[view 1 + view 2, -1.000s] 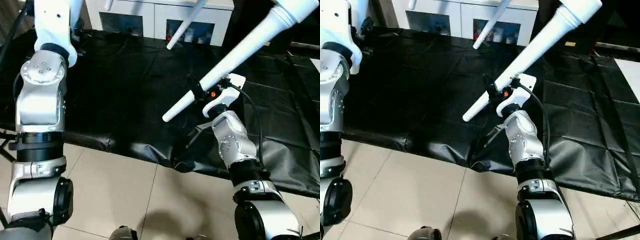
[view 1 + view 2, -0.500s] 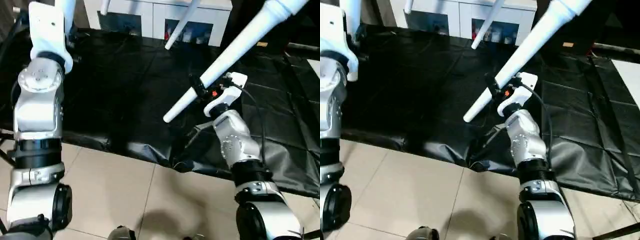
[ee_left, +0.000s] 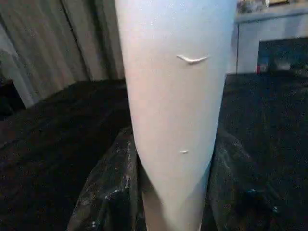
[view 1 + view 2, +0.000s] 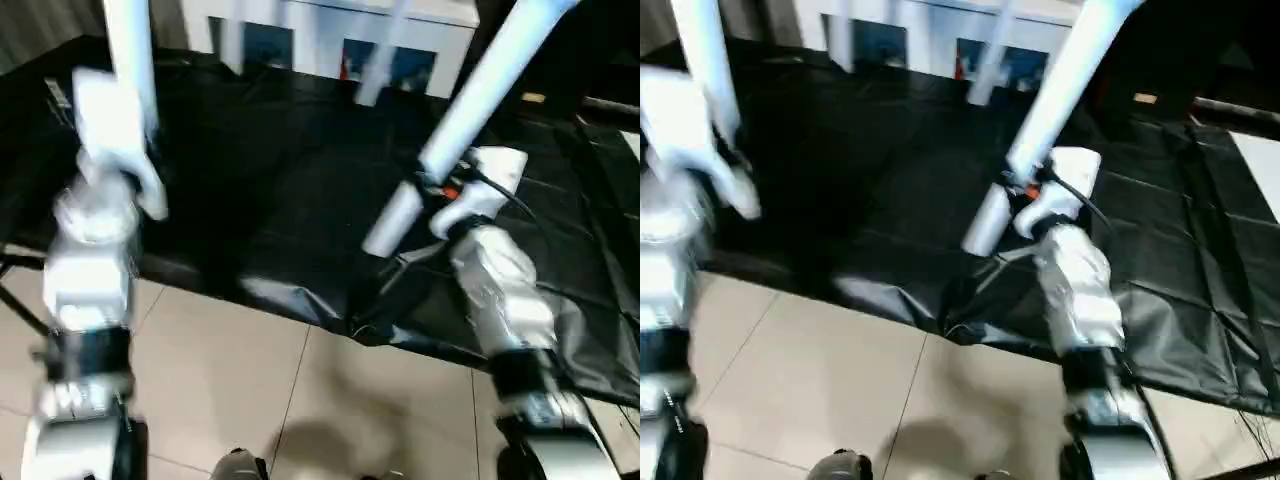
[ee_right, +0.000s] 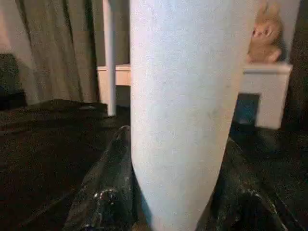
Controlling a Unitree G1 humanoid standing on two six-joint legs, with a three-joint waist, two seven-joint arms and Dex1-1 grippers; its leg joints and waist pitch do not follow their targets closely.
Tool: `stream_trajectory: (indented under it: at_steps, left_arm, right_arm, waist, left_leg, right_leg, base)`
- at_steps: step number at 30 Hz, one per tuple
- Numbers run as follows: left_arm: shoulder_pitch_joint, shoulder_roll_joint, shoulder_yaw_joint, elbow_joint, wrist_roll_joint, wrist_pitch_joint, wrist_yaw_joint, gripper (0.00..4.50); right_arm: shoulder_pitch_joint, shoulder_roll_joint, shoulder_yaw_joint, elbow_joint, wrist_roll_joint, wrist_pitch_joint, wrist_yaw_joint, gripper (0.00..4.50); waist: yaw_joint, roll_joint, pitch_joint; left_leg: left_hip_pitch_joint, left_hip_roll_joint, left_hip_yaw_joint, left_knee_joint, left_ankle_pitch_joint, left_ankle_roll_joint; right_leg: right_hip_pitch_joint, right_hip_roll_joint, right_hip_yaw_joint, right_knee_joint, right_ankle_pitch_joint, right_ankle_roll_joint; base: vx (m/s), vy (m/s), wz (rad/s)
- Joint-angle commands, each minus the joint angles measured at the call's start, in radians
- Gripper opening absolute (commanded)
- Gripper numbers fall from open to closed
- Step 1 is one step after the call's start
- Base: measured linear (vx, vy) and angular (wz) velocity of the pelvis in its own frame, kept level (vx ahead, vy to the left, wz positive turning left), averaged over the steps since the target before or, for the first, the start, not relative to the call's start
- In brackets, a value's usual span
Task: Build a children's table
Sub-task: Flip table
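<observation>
Black plastic sheet (image 4: 270,170) covers the work surface, its front edge draped down toward the tiled floor (image 4: 230,390); white cabinet with glass doors (image 4: 330,40) stands at the far side. Presumably the sheet is there to protect the white parts. Table top is not visible in these views, as it is above the picture edge. Four legs are in sight. Two thin white legs (image 4: 990,60) rise in front of the cabinet, tops cut off by the picture edge; they look already socketed into something above, but that is a judgement only. The right leg (image 4: 470,110) is a long tapered tube, held slanted, thick end up and away, narrow end hanging free over the sheet. The right gripper (image 4: 425,185) is closed around its lower part; in the right wrist view the black fingers (image 5: 113,192) press both sides of the tube. The left leg (image 4: 130,60) stands nearly upright in the left gripper (image 3: 175,211), whose fingers (image 3: 108,187) likewise pinch the tube from each side. Gripping near the narrow end leaves the wide end clear, which is already fixed to the table top above, and lets the grippers carry the table by these legs. Stage estimate: near the end, with all four legs seated and the table being set upright. Risk: a long lever arm could let a tube twist in the grip.
</observation>
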State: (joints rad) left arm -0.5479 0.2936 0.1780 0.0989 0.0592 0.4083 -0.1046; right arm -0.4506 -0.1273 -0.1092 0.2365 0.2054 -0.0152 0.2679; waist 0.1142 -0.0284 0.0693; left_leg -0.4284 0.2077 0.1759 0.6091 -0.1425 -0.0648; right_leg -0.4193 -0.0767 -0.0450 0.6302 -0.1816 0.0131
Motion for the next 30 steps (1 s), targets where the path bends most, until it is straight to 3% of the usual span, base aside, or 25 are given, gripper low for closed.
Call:
stream_trajectory:
  at_steps: [1, 4, 5, 8, 9, 14, 15, 17, 21, 30]
  left_arm:
    - [-0.022, -0.012, -0.122, 0.009, 0.061, -0.088, -0.021, 1.62]
    - [-0.025, -0.017, -0.140, 0.049, 0.074, -0.118, -0.022, 1.62]
    - [-0.033, -0.017, -0.158, 0.096, 0.090, -0.145, -0.026, 1.62]
    - [-0.050, -0.016, -0.180, 0.192, 0.115, -0.189, -0.012, 1.62]
    - [-0.053, -0.016, -0.181, 0.209, 0.117, -0.195, -0.009, 1.62]
    - [-0.063, 0.005, -0.169, 0.299, 0.138, -0.246, 0.042, 1.62]
    - [-0.061, 0.005, -0.167, 0.297, 0.136, -0.248, 0.042, 1.97]
    - [-0.040, 0.013, -0.165, 0.266, 0.127, -0.254, 0.022, 2.32]
    - [-0.004, 0.006, -0.153, 0.186, 0.103, -0.258, 0.010, 2.48]
    - [0.184, -0.022, -0.083, -0.114, 0.013, -0.231, 0.023, 3.32]
  right_arm:
    - [0.027, -0.019, 0.035, -0.113, -0.082, -0.051, -0.027, 1.53]
    - [0.057, -0.025, 0.051, -0.136, -0.114, -0.045, -0.048, 1.53]
    - [0.078, -0.026, 0.067, -0.146, -0.137, -0.033, -0.056, 1.53]
    - [0.106, -0.019, 0.094, -0.148, -0.159, -0.011, -0.064, 1.53]
    - [0.109, -0.017, 0.098, -0.147, -0.157, -0.006, -0.062, 1.53]
    - [0.120, -0.009, 0.137, -0.094, -0.153, 0.002, -0.025, 1.53]
    - [0.121, -0.008, 0.138, -0.091, -0.148, -0.003, -0.017, 1.88]
    - [0.123, 0.001, 0.137, -0.073, -0.121, -0.038, 0.012, 2.23]
    - [0.134, 0.012, 0.134, -0.086, -0.105, -0.052, 0.014, 2.35]
    - [0.262, 0.024, 0.096, -0.299, -0.032, 0.011, -0.009, 3.16]
  waist:
    - [-0.014, 0.013, -0.090]
    - [-0.014, 0.013, -0.087]
    - [-0.018, 0.010, -0.088]
    - [-0.027, 0.014, -0.086]
    - [-0.028, 0.020, -0.086]
    - [-0.045, 0.020, -0.081]
    - [-0.047, 0.020, -0.082]
    - [-0.050, 0.023, -0.084]
    - [-0.060, 0.022, -0.085]
    - [-0.059, 0.025, -0.081]
  left_leg:
    - [0.057, 0.014, 0.004, -0.068, -0.215, -0.014]
    - [0.057, 0.013, 0.003, -0.071, -0.246, -0.025]
    - [0.053, 0.012, 0.000, -0.072, -0.248, -0.027]
    - [0.051, 0.009, -0.002, -0.076, -0.287, -0.043]
    - [0.052, 0.008, -0.003, -0.076, -0.296, -0.045]
    - [0.054, 0.009, -0.009, -0.082, -0.377, -0.055]
    - [0.055, 0.009, -0.009, -0.082, -0.381, -0.056]
    - [0.056, 0.012, -0.011, -0.082, -0.386, -0.054]
    - [0.051, 0.015, -0.011, -0.082, -0.363, -0.043]
    - [0.051, 0.020, -0.010, -0.087, -0.355, -0.029]
  right_leg:
    - [0.036, -0.035, 0.032, -0.069, -0.107, -0.141]
    - [0.032, -0.035, 0.034, -0.076, -0.150, -0.126]
    - [0.036, -0.036, 0.034, -0.075, -0.159, -0.118]
    - [0.035, -0.035, 0.034, -0.080, -0.203, -0.102]
    - [0.034, -0.036, 0.034, -0.082, -0.211, -0.100]
    - [0.034, -0.037, 0.032, -0.090, -0.272, -0.101]
    - [0.034, -0.038, 0.033, -0.089, -0.273, -0.104]
    - [0.034, -0.037, 0.032, -0.088, -0.250, -0.118]
    - [0.039, -0.040, 0.033, -0.082, -0.212, -0.145]
    - [0.041, -0.036, 0.034, -0.081, -0.177, -0.147]
  base:
    - [0.000, 0.000, 0.00]
    - [0.000, 0.000, 0.00]
    - [0.000, 0.000, 0.00]
    - [0.000, 0.000, 0.00]
    - [0.000, 0.000, 0.00]
    - [0.000, 0.000, 0.00]
    - [0.000, 0.000, 0.00]
    - [0.000, 0.000, 0.00]
    - [0.000, 0.000, 0.00]
    - [0.000, 0.000, 0.00]
